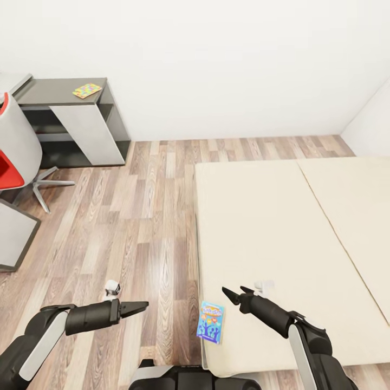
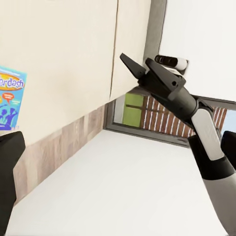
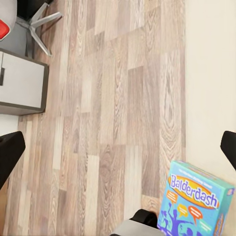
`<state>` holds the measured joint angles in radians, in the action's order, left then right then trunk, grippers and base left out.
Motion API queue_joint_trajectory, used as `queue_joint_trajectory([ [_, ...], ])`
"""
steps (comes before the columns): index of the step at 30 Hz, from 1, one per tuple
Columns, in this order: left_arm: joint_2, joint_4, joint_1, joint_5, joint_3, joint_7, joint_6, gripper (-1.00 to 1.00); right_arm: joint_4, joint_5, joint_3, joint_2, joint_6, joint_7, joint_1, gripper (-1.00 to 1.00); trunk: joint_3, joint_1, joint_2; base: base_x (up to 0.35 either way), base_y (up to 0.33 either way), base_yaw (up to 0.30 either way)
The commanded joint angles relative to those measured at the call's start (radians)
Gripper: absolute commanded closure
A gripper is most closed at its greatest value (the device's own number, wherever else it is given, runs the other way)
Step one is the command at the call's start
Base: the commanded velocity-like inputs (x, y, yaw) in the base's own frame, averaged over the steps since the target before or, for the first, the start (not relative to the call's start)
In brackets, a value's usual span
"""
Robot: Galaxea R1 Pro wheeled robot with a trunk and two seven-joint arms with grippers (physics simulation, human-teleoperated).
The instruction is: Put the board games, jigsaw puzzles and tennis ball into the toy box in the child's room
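**Blue game on the bed's edge, both grippers empty**

The blue game (image 1: 211, 322) lies flat at the near corner of the bed (image 1: 281, 244), one side right at the mattress edge above the floor (image 1: 146, 227). In the right wrist view its lid reads "Balderdash" (image 3: 194, 206).

The right gripper (image 1: 234, 294) hovers above the bed just beyond the game, fingers spread wide, holding nothing. The left gripper (image 1: 138, 307) hangs over the floor, well apart from the game; its fingers are spread wide, and it is empty too.

Risks, as I judge them:

1. A sideways nudge from the right gripper could push the game off the edge onto the floor, since so little mattress lies beside it.
2. A flat box on a soft surface gives the fingers little to get under; a pinch across the thin edge may slip.
3. The fingers are spread wide, but closing early would only shove the box.

Only 1 puzzle (image 1: 87, 90) shows on the table (image 1: 51, 91) across the room, near the chair (image 1: 11, 157).
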<state>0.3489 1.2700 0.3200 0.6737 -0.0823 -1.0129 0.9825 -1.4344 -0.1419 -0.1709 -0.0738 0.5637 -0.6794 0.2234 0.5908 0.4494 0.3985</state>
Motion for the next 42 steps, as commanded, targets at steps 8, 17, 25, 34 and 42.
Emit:
queue_joint_trajectory([
  [8, 0.0, -0.015, 0.002, -0.032, 0.021, 0.0, 0.004, -1.0, 0.01, -0.004, -0.002, 0.001, 0.006, 0.001, 0.001, -1.0, -0.012, 0.001, 0.002, 0.0, 0.0, 0.0],
  [17, 0.001, -0.018, 0.002, -0.048, 0.029, 0.002, 0.002, -1.0, 0.012, -0.002, -0.002, 0.001, 0.004, 0.004, 0.001, -1.0, -0.027, 0.001, 0.002, 0.0, 0.0, 0.0],
  [25, 0.001, -0.018, 0.002, -0.052, 0.041, 0.002, 0.002, -1.0, 0.012, -0.003, -0.002, 0.002, 0.004, 0.004, 0.001, -1.0, -0.04, 0.001, 0.002, 0.0, 0.0, 0.0],
  [34, 0.001, -0.018, 0.002, -0.052, 0.055, 0.002, 0.002, -1.0, 0.018, -0.001, -0.003, 0.001, 0.003, 0.005, 0.001, -1.0, -0.055, 0.001, 0.002, 0.0, 0.0, 0.0],
  [42, 0.0, -0.018, 0.002, -0.052, 0.057, 0.002, 0.002, -1.0, 0.02, -0.002, -0.002, 0.002, 0.003, 0.004, 0.001, -1.0, -0.068, 0.001, 0.002, 0.0, 0.0, 0.0],
])
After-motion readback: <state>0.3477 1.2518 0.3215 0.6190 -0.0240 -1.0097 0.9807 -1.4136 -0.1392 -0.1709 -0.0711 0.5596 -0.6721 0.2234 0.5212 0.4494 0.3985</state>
